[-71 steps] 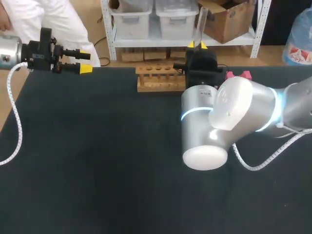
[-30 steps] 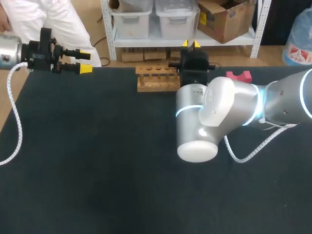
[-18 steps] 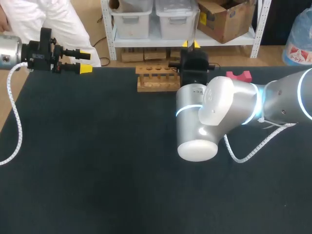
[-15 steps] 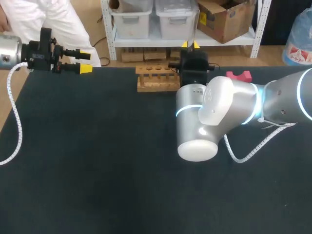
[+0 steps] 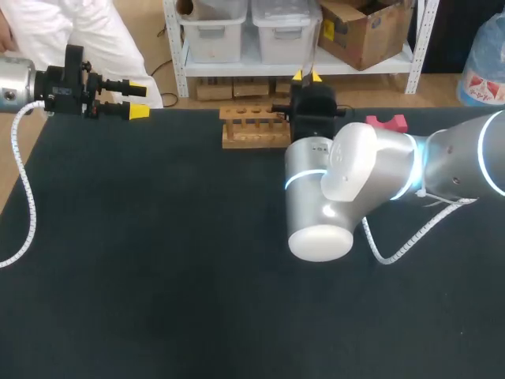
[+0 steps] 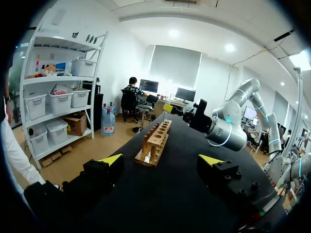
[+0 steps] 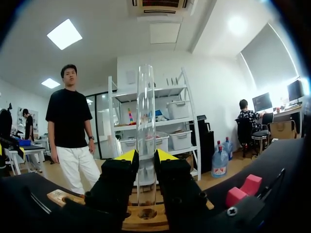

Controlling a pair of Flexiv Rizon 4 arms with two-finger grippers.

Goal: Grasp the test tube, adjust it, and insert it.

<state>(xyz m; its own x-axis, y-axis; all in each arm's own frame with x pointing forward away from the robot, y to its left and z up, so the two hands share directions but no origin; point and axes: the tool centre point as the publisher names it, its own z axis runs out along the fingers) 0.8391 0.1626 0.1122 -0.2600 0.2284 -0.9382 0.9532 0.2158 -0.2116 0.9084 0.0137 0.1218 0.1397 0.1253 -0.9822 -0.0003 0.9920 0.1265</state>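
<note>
Test tube: the clear glass test tube (image 7: 146, 111) stands upright between the fingers of the right gripper (image 7: 146, 156), rising well above their yellow tips.
Tube's lower end: it sits right over a round hole in the rack (image 5: 254, 126). I cannot tell whether it has entered the hole.
Right gripper fingers: clamped on the tube from both sides, with almost no gap beyond the glass.
Right arm: the right arm (image 5: 371, 170) comes in from the right, with its big silver elbow over the middle of the table (image 5: 158, 260). Its gripper is at the far edge, at the right end of the rack.
Rack: light wood with a row of round holes on top. It lies along the far edge of the table, near the middle.
Left gripper: the left gripper (image 5: 137, 99) hangs at the far left corner of the table, well apart from the rack, and points right towards it.
Left gripper fingers: wide apart with nothing between them.
Left arm: the left arm (image 5: 16, 83) enters at the far left. A white cable (image 5: 24, 197) hangs from it down the left edge.
Red block: a small red block (image 5: 385, 122) lies on the far right part of the table, just right of the right gripper.
</note>
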